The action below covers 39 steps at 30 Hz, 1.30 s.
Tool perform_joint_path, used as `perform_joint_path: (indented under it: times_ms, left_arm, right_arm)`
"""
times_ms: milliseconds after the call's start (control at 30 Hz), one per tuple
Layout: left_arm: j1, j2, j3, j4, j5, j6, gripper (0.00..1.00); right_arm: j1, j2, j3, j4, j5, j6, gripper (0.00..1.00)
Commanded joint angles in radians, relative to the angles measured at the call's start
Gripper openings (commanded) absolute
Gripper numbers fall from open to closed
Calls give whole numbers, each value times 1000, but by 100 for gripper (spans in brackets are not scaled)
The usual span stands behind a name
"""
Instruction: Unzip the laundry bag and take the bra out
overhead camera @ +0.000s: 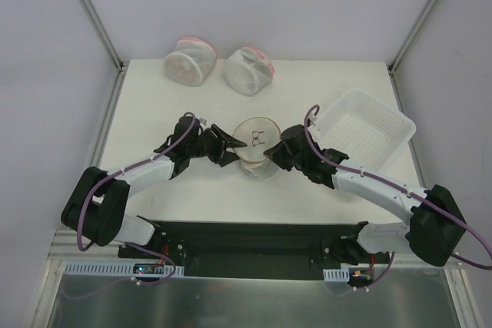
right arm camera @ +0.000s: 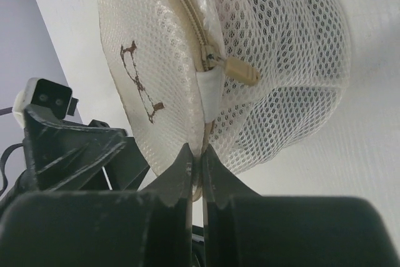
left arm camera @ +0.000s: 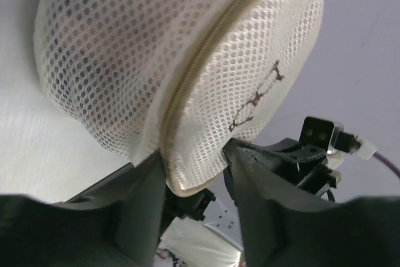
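The left gripper (left arm camera: 194, 154) stands part-closed, both fingers touching the tan rim of the dome-shaped white mesh laundry bag (overhead camera: 256, 144), which sits at table centre. The right gripper (right arm camera: 197, 151) is pinched nearly closed on the opposite rim. The tan zip pull (right arm camera: 240, 71) sits at the end stop, so unzipping is judged not yet started. The bra cannot be made out. Beyond, well apart, lie a white ribbed plastic tray (overhead camera: 365, 128) and two pink-trimmed mesh pouches (overhead camera: 188, 59) (overhead camera: 247, 69); none obstructs.
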Motion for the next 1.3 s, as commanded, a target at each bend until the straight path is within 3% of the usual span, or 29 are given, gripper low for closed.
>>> perform_joint_path:
  times_ms: [0, 33, 67, 133, 267, 333, 367, 433, 467, 500, 600, 700, 767, 933, 1067, 1267]
  left_arm:
    - [-11, 39, 42, 34, 3, -18, 36]
    - [-11, 51, 54, 33, 15, -11, 31]
    - [-11, 57, 60, 33, 21, -7, 16]
    - [-11, 66, 77, 28, 27, 3, 3]
    - [-5, 53, 118, -53, 23, 80, 0]
    - [1, 30, 146, -113, 16, 126, 0]
    - [16, 24, 155, -115, 45, 197, 0]
    - [46, 39, 224, -154, 131, 344, 0]
    - [81, 50, 249, -217, 176, 397, 0]
    - [98, 60, 288, -240, 272, 440, 0]
    - [156, 118, 338, -253, 482, 555, 0]
    - [185, 162, 368, -283, 530, 635, 0]
    - [191, 195, 398, -326, 543, 706, 0]
    - [196, 252, 459, -404, 556, 782, 0]
    - [204, 258, 471, -421, 549, 790, 0]
    - [219, 238, 474, -438, 563, 815, 0]
  right_arm:
    - [6, -12, 30, -31, 12, -44, 1]
    - [6, -11, 31, -31, 11, -50, 1]
    - [8, -11, 36, -33, 9, -54, 1]
    - [9, -6, 42, -34, 8, -59, 1]
    - [9, -15, 54, -39, 6, -109, 1]
    - [8, -34, 62, -45, 8, -149, 7]
    - [8, -40, 85, -61, 0, -171, 33]
    - [11, -55, 124, -106, -17, -286, 68]
    - [14, -63, 166, -170, -20, -338, 81]
    - [15, -75, 186, -207, -16, -419, 85]
    - [14, -144, 206, -331, 44, -559, 88]
    - [-34, -196, 206, -370, 29, -634, 89]
    - [-115, -195, 218, -370, -72, -699, 87]
    - [-267, -40, 321, -359, -356, -826, 82]
    - [-322, 116, 393, -347, -434, -858, 76]
    - [-348, 279, 442, -284, -555, -866, 74]
